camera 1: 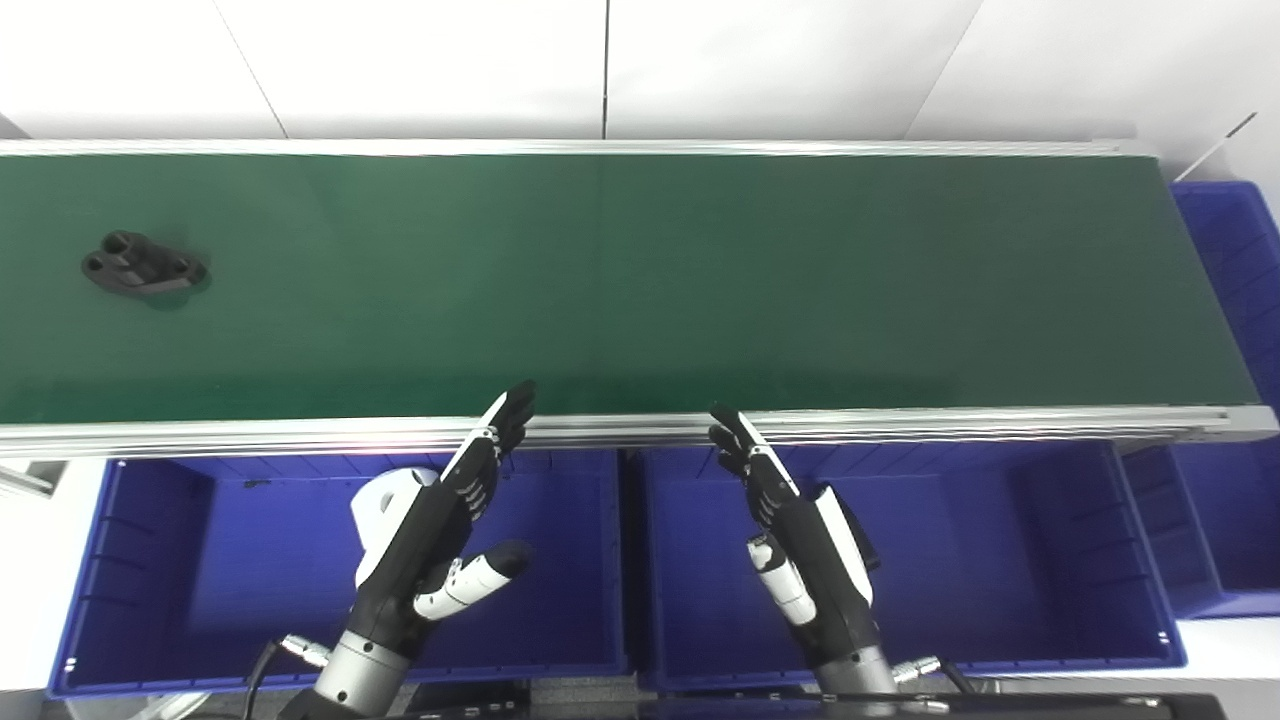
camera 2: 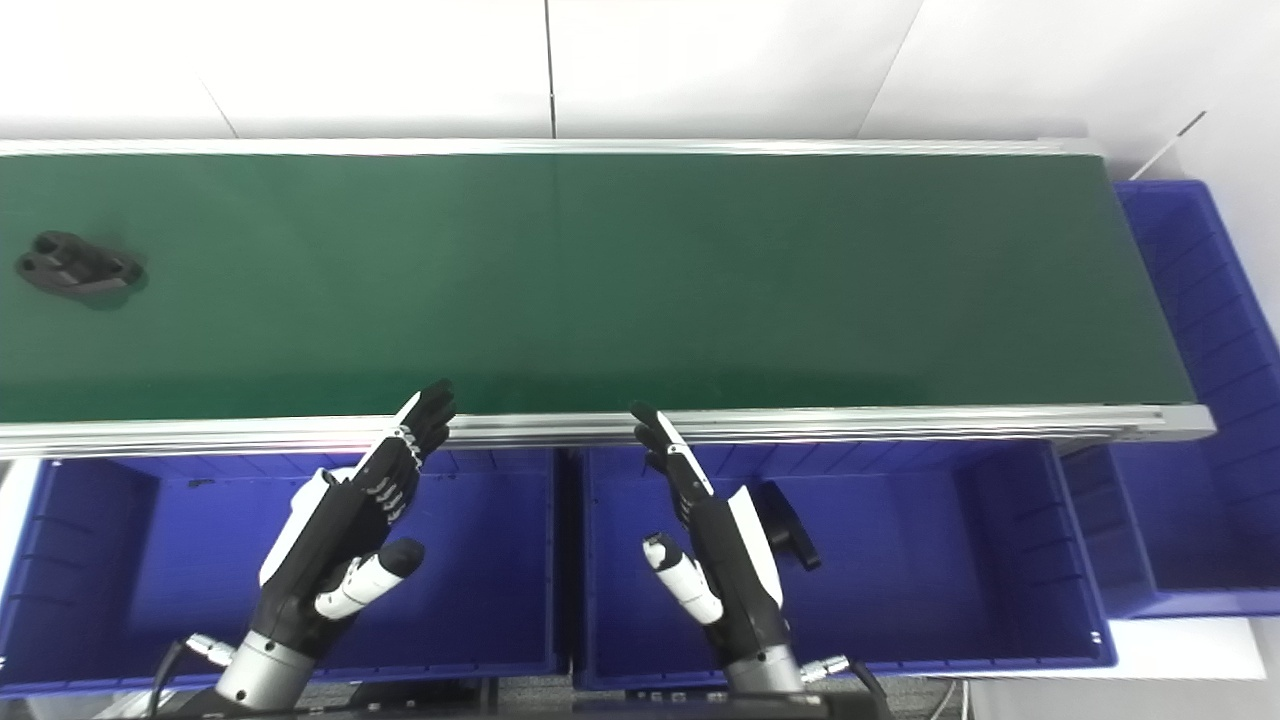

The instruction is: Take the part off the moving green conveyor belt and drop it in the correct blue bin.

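Note:
A black part (camera 1: 143,266) with round holes lies on the green conveyor belt (camera 1: 700,280) at its far left; it also shows in the right eye view (camera 2: 78,268). My left hand (camera 1: 440,530) is open and empty, fingers stretched toward the belt's near rail, above the left blue bin (camera 1: 150,560). My right hand (camera 1: 800,540) is open and empty in the same pose above the middle blue bin (camera 1: 1000,540). Both hands are far from the part, below and to its right.
A third blue bin (camera 1: 1230,300) stands at the belt's right end. The aluminium rail (camera 1: 900,420) runs between belt and bins. A dark piece (camera 2: 790,525) lies in the middle bin beside my right hand. White wall behind.

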`<state>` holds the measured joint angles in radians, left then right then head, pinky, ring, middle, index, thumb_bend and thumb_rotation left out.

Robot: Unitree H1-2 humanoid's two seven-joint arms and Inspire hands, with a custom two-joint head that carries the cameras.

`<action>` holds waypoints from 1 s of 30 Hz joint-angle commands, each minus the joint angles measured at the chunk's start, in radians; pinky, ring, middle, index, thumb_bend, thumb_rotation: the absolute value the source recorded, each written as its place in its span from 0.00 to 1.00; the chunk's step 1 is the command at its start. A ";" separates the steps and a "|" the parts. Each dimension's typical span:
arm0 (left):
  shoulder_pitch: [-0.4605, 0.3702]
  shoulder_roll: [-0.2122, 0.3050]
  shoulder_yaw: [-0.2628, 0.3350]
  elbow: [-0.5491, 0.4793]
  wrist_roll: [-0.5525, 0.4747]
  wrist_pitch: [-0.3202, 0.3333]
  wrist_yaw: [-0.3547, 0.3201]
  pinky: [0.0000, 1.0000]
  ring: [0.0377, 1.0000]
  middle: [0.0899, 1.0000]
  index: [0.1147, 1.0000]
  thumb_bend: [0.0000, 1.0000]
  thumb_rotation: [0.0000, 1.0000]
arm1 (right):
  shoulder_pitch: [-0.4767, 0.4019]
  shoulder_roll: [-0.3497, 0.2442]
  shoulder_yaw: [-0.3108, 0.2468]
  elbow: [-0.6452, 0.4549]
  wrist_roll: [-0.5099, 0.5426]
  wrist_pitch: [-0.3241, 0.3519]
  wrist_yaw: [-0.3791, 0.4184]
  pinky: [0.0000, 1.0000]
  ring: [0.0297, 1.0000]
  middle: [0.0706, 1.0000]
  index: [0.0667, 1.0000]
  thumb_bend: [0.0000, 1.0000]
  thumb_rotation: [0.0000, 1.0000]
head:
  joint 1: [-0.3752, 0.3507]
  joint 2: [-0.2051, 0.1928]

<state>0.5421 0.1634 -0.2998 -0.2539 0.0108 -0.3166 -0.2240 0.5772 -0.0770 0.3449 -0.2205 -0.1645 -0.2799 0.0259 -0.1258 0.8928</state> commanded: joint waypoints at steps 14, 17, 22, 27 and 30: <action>-0.035 -0.030 -0.009 0.107 0.041 -0.088 0.009 0.95 0.97 0.98 0.94 0.78 0.73 | -0.034 0.001 -0.029 0.138 0.027 -0.167 0.001 0.92 0.94 0.97 0.95 0.86 0.99 | 0.048 -0.137; -0.047 -0.036 -0.016 0.130 0.031 -0.092 0.000 0.98 0.99 0.99 0.94 0.79 0.70 | -0.039 -0.003 -0.040 0.161 0.051 -0.180 0.005 0.93 0.94 0.98 0.95 0.85 0.99 | 0.081 -0.175; -0.063 -0.056 -0.027 0.177 0.061 -0.130 0.013 0.92 0.96 0.97 0.92 0.78 0.68 | -0.025 0.002 -0.084 0.136 0.120 -0.155 0.003 0.92 0.92 0.95 0.96 0.88 0.98 | 0.147 -0.222; -0.068 -0.072 -0.038 0.206 0.040 -0.138 0.005 0.91 0.96 0.97 0.90 0.79 0.63 | -0.013 -0.003 -0.110 0.116 0.140 -0.153 0.014 0.93 0.92 0.95 0.97 0.87 1.00 | 0.174 -0.256; -0.079 -0.084 -0.041 0.233 0.042 -0.150 0.011 0.88 0.95 0.96 0.88 0.80 0.61 | -0.017 -0.011 -0.117 0.118 0.134 -0.184 0.017 0.93 0.91 0.95 0.97 0.87 0.99 | 0.179 -0.277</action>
<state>0.4731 0.0881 -0.3369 -0.0147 0.0615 -0.4251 -0.2192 0.5522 -0.0842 0.2316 -0.0752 -0.0294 -0.4018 0.0304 0.0506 0.6259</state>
